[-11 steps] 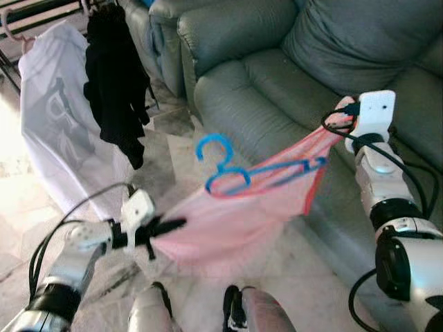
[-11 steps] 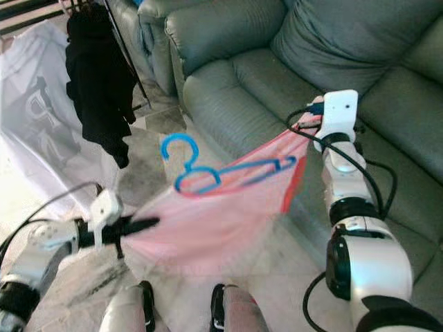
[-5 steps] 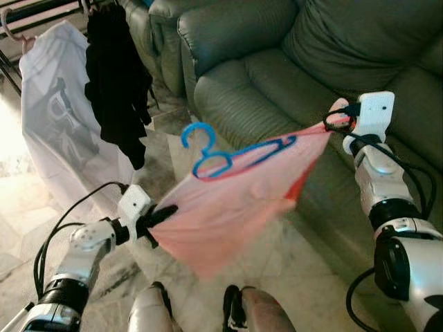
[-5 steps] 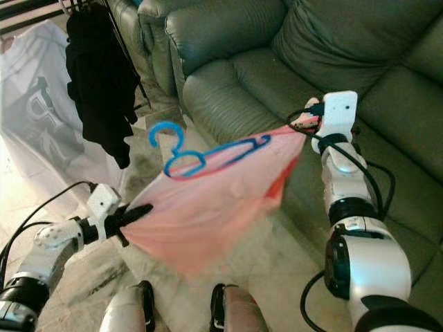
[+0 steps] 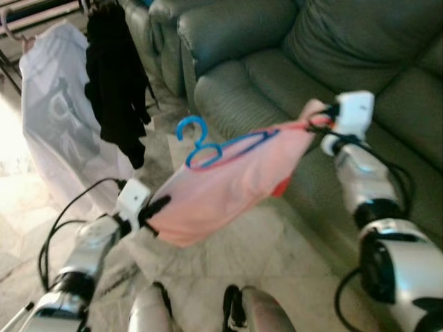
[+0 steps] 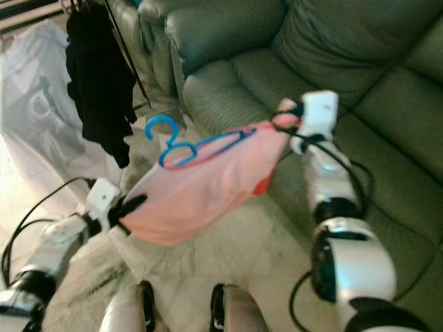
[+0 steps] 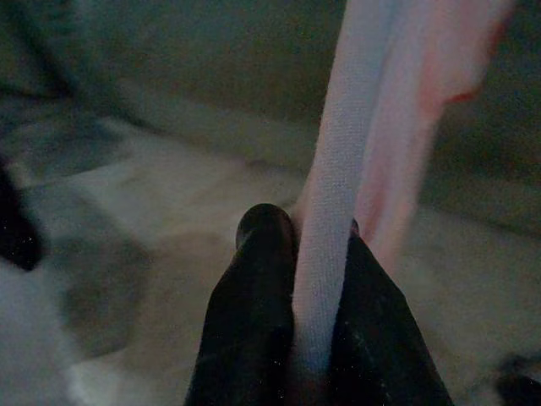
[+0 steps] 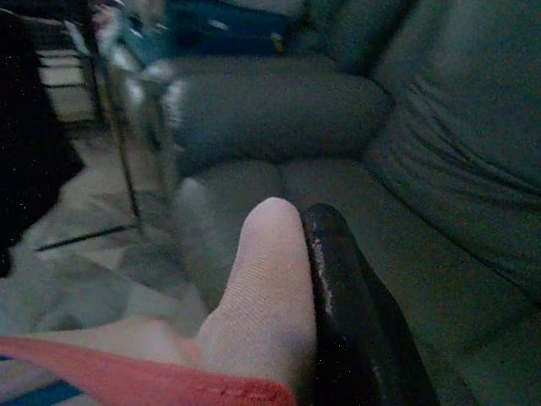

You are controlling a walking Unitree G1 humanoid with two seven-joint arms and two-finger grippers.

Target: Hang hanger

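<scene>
At the far left a white shirt [image 5: 59, 117] hangs from a rack, and just beside it hangs a black garment [image 5: 118, 76]. Lower down, the left claw [image 5: 158, 206] is pinched tight on the lower corner of a pink garment [image 5: 221, 187]; the left wrist view shows the cloth squeezed between its two black fingers [image 7: 254, 330]. The pink garment stretches in the air, rising from that claw up toward the right, above a pale marble floor [image 5: 277, 256]. A blue hanger [image 5: 214, 143] lies along its upper edge, its hook curling up at the left end, free of the rack and well apart from the hanging clothes. At the right end, the right claw [image 5: 320, 117] grips the upper corner of the pink garment, which the right wrist view shows bunched against one black finger [image 8: 347, 296]. Behind and to the right stands a grey-green sofa [image 5: 346, 41], the right arm reaching in front of its seat.
</scene>
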